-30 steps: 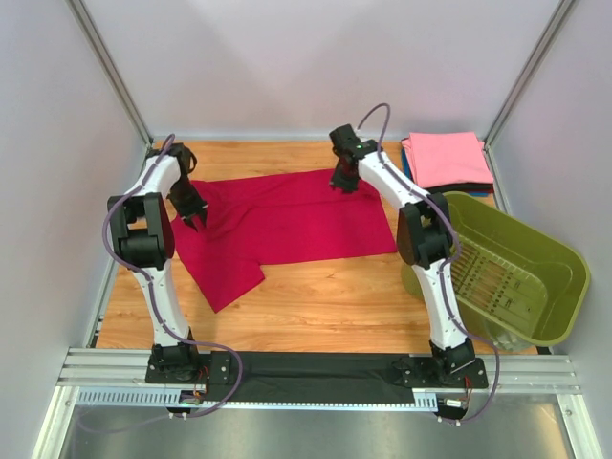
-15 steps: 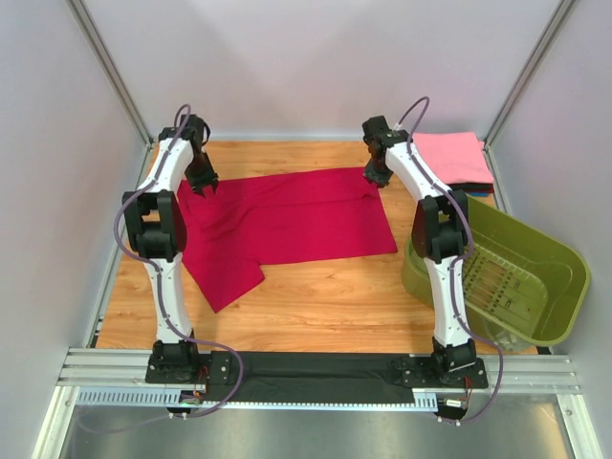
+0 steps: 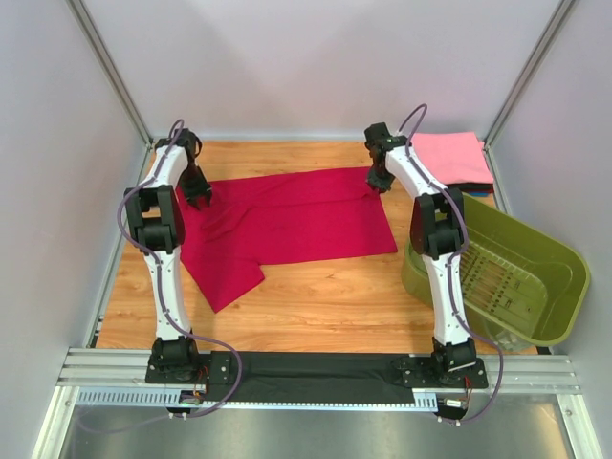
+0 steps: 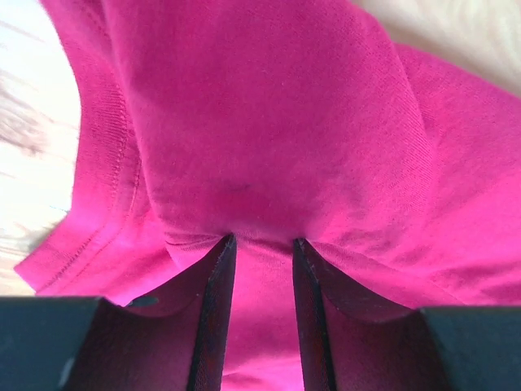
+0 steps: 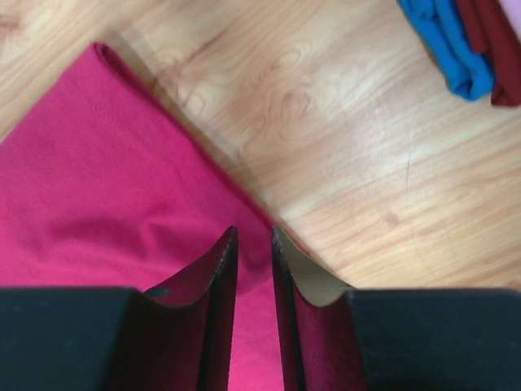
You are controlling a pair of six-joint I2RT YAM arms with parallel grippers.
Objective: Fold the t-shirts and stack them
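Observation:
A crimson-red t-shirt (image 3: pixel 287 225) lies spread flat on the wooden table, one sleeve pointing to the near left. My left gripper (image 3: pixel 199 198) is down on its far left corner. In the left wrist view the gripper (image 4: pixel 262 239) is open, tips pressing into the red cloth (image 4: pixel 269 122), which bulges between them. My right gripper (image 3: pixel 379 182) is at the shirt's far right corner. In the right wrist view this gripper (image 5: pixel 252 230) shows a narrow gap straddling the hem of the shirt (image 5: pixel 98 179). A pink folded tee (image 3: pixel 445 158) tops the stack at the back right.
An olive-green basket (image 3: pixel 569 296) lies tipped at the right, beside the right arm. Folded blue cloth (image 5: pixel 452 49) and dark red cloth (image 5: pixel 492 41) of the stack lie close to the right gripper. Walls close in the table at the back and sides.
Both grippers moved, the left toward the back and the right outward, to the shirt's far corners and came down on them. The left jaws widened a little; the right jaws narrowed. The shirt has not shifted.

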